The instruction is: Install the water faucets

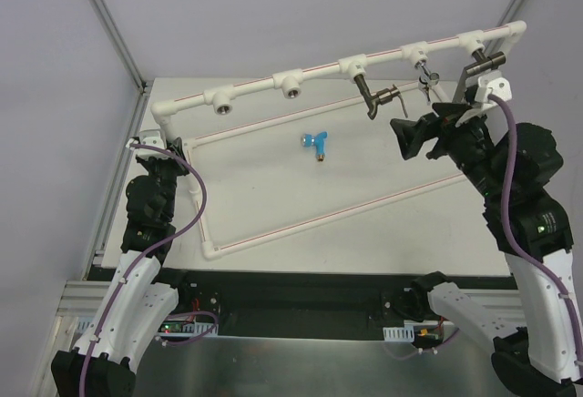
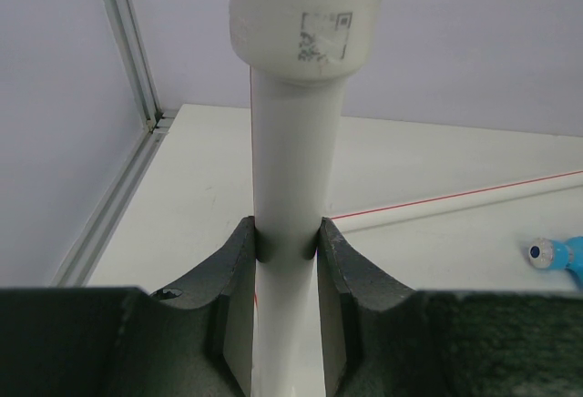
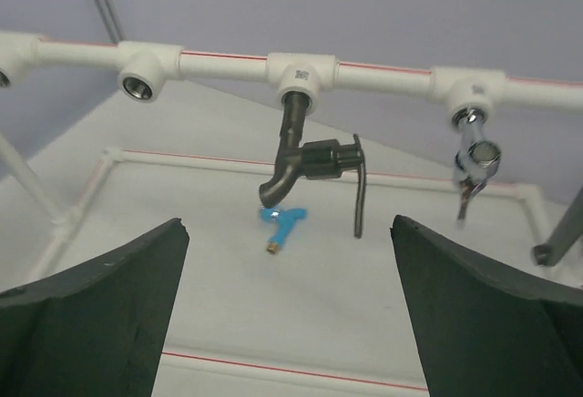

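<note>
A dark grey faucet (image 1: 375,99) with bent spout and lever hangs from a socket of the white pipe frame (image 1: 319,71); it also shows in the right wrist view (image 3: 305,157). The blue-handled faucet (image 1: 316,143) lies on the table inside the frame, below it (image 3: 282,224), and at the right edge of the left wrist view (image 2: 560,253). My right gripper (image 1: 421,135) is open and empty, just right of the grey faucet and facing it (image 3: 290,229). My left gripper (image 1: 157,148) is shut on the frame's upright pipe (image 2: 290,142) at the left corner.
A chrome faucet (image 3: 474,156) hangs from the socket to the right (image 1: 425,76). A dark grey piece (image 1: 481,62) hangs at the far-right socket. Two open sockets (image 1: 223,98) (image 1: 291,83) face forward on the left. Frame rails (image 1: 328,210) lie on the table. Walls enclose the cell.
</note>
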`<state>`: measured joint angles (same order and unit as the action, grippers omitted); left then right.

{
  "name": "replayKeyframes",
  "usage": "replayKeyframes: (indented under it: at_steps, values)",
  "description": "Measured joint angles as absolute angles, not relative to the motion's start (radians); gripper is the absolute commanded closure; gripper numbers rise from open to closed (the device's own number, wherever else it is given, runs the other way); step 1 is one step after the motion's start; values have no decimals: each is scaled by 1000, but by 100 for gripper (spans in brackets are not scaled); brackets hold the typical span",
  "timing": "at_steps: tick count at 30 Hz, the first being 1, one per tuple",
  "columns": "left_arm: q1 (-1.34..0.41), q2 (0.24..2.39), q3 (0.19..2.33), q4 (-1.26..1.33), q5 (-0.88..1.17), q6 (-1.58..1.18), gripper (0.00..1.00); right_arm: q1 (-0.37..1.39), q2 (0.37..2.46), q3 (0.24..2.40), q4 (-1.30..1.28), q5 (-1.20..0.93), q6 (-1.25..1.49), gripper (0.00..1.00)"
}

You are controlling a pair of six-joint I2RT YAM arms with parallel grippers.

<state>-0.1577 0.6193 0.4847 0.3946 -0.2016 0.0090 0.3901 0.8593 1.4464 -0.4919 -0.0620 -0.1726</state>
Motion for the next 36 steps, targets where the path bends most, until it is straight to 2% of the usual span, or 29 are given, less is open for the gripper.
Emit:
replayKeyframes:
  at_steps: [7, 9, 13, 18, 23, 28, 36]
  values:
    - [-158, 619, 485, 395, -202, 10, 100, 429, 920, 1476, -532, -90, -720, 3]
    - [-158, 618, 485, 394, -202, 10, 100, 478, 950, 1455, -533, -35, -888, 2]
    - [-158, 617, 485, 392, -202, 11, 100, 572, 987, 1386, -502, 54, -1119, 7]
    - [-159, 620, 485, 393, -202, 12, 100, 641, 1012, 1289, -430, 154, -1385, 8]
    - [-159, 625, 485, 395, -202, 14, 100, 662, 1012, 1179, -263, 207, -1595, 12]
    - [-159, 628, 485, 399, -203, 15, 100, 670, 1033, 1098, -102, 229, -1762, 22]
    - [-159, 629, 485, 399, -204, 15, 100, 670, 1079, 1039, 81, 233, -1928, 29]
